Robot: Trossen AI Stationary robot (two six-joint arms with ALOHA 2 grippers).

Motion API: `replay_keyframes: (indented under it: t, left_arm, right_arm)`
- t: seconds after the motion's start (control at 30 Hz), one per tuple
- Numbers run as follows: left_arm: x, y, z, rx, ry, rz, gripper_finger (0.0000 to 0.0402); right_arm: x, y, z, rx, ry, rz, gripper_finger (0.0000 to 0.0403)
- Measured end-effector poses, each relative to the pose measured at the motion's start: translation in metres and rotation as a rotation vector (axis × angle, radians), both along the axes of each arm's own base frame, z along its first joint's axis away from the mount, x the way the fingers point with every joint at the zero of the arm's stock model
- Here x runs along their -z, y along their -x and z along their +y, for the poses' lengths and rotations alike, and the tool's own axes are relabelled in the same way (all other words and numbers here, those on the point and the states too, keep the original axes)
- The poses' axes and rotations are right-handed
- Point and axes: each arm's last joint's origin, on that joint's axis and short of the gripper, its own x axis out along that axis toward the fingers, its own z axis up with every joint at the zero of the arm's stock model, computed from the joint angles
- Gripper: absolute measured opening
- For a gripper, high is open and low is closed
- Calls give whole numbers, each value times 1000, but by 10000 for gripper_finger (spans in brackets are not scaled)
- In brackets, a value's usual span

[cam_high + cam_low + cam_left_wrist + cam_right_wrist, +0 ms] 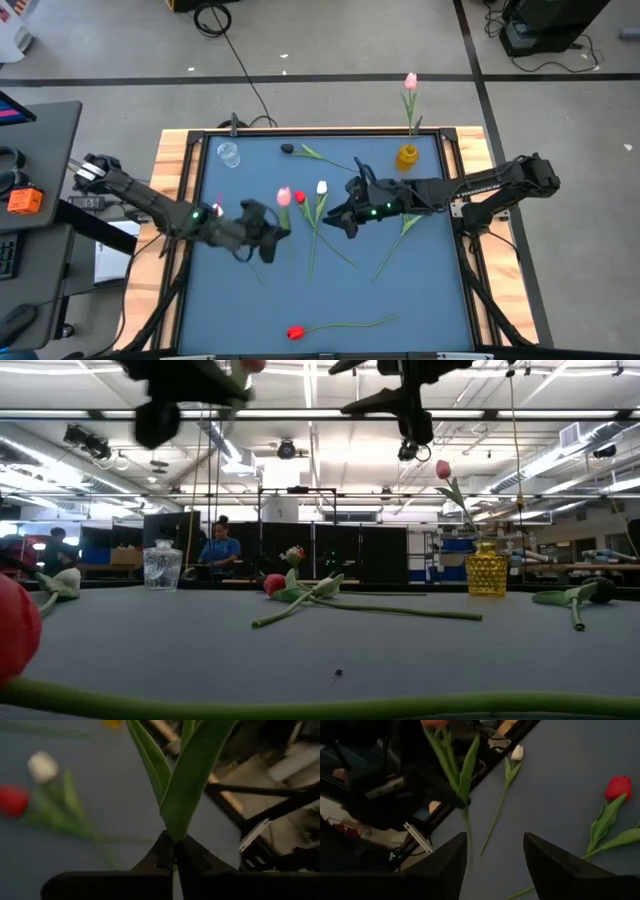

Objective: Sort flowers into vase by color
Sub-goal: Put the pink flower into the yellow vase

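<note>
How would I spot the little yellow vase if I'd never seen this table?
Find the blue table and go to its far edge on the right arm's side. There stands the yellow vase, upright, with one pink tulip in it. The clear glass vase across from it holds nothing.

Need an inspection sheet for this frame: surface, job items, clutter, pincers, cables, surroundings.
Surface: blue mat in a wooden frame.
Job's things: yellow vase holds a pink tulip; clear vase holds none. Lying loose: white tulip, near red tulip, a dark one, a red one beside the white, plus leaves.
Clutter: nothing seen.
Pincers: left pincer shut on a second pink tulip, lifted off the mat; right pincer open, above the mat at centre right.
Cables: black cable across the floor.
Surroundings: desk left of the table; people far behind.
</note>
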Motion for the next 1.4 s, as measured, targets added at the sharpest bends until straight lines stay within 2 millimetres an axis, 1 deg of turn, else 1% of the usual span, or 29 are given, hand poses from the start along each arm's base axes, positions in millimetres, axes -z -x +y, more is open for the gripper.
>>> replay_keyframes:
  t: [0.13, 0.27, 0.33, 0.4, 0.47, 0.6, 0.67, 0.8, 1.13, 1.3, 1.4]
  left_arm:
    - [-11, -13, 19, 73, -59, -94, 12]
    - [-18, -23, 35, 126, -92, -181, 12]
    - [-22, -28, 42, 148, -97, -233, 12]
    - [-20, -31, 47, 171, -102, -242, 12]
    - [-22, -36, 52, 169, -101, -285, 12]
    - [-18, -44, 62, 201, -100, -306, 12]
    - [-15, -45, 64, 215, -92, -286, 12]
    - [-17, -47, 65, 214, -94, -316, 12]
    - [-18, -47, 65, 212, -88, -331, 12]
    - [-18, -47, 65, 209, -82, -331, 12]
    - [-18, -47, 65, 207, -84, -331, 12]
  right_arm:
    - [-2, 1, 11, 51, 4, -30, 203]
    - [-4, 1, 16, 86, 25, -52, 203]
    - [-6, 0, 17, 83, 23, -70, 203]
    - [-9, -1, 15, 62, 5, -107, 199]
    - [-11, -2, 12, 59, 9, -118, 191]
    - [-16, -4, 9, 47, 34, -131, 169]
    - [-18, -4, 8, 43, 39, -135, 159]
    - [-16, -4, 4, 35, 40, -117, 145]
    - [-16, -6, -5, -63, 66, -123, 143]
    - [-17, -6, -8, -54, 81, -121, 143]
    - [-14, -10, -9, -44, 91, -118, 141]
